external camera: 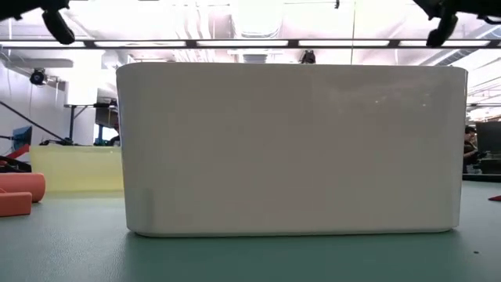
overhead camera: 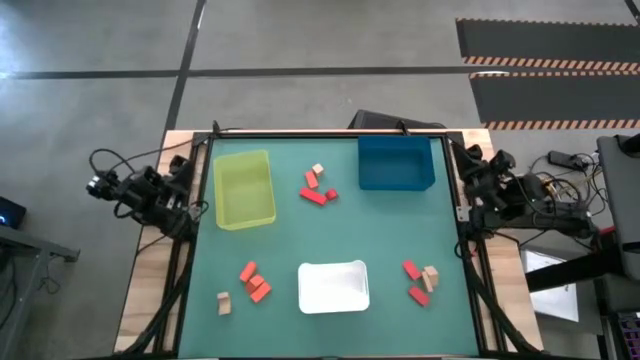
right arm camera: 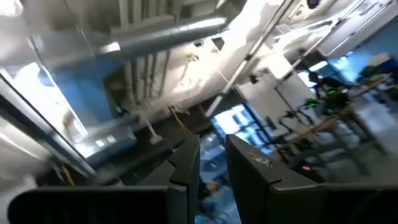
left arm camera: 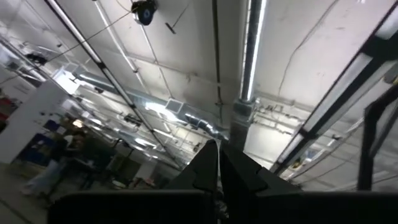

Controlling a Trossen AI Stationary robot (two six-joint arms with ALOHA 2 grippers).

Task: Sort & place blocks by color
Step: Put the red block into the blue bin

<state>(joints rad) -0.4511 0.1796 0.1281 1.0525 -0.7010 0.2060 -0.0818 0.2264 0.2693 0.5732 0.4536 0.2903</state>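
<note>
Blocks, lower left group (overhead camera: 254, 282): three orange-red cuboids lay touching left of the white tray, with one tan block (overhead camera: 224, 303) just beside them, toward the lower left of the high view.
Blocks, lower right group (overhead camera: 421, 282): red pieces and one tan piece lay clustered right of the white tray.
Blocks, upper centre group (overhead camera: 317, 189): several red pieces and one tan piece lay between the yellow-green tray and the blue tray.
Handling estimate: the blocks appeared small, rigid and light, probably wood; flat faces should have resisted slipping; breakage was judged unlikely.
Grip point: opposite long faces, taken from above. Touching neighbours would probably have needed separating, or an outer piece should have been taken first.
White tray (overhead camera: 334, 302): sat at lower centre of the high view, no blocks in it; it filled the low view.
Yellow-green tray (overhead camera: 243, 211): upper left of the mat, no blocks in it.
Blue tray (overhead camera: 395, 179): upper right of the mat, no blocks in it.
Obstructions: tray walls stood near each group; none covered a block.
Left gripper (left arm camera: 217, 163): moving above the left table edge, aimed at the ceiling, fingers pressed together, holding nothing.
Right gripper (right arm camera: 211, 155): moving above the right edge, fingers slightly spread, nothing between them.
</note>
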